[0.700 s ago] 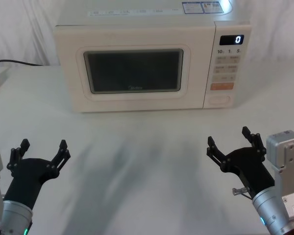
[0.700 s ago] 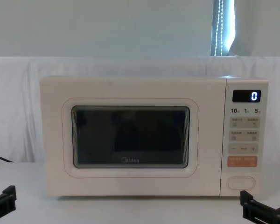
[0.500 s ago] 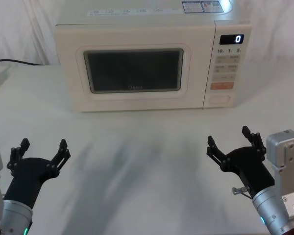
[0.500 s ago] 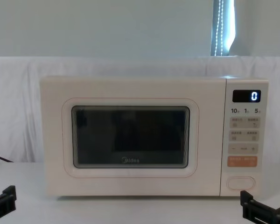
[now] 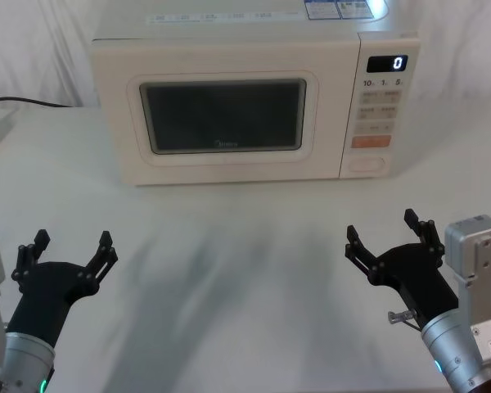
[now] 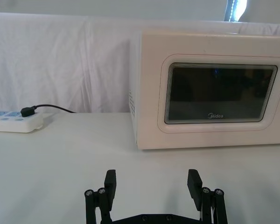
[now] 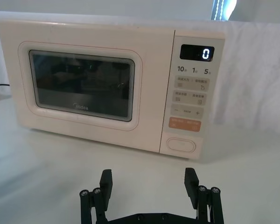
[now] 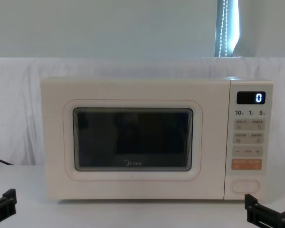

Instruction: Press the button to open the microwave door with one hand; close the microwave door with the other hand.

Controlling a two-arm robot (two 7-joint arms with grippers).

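Cream pill-shaped button (image 5: 367, 166) low on the control panel, at the microwave's right end beside the shut microwave door (image 5: 222, 119); straight ahead of the right gripper (image 5: 381, 234), spread wide and empty, nearer than the left gripper (image 5: 69, 248), likewise agape, empty
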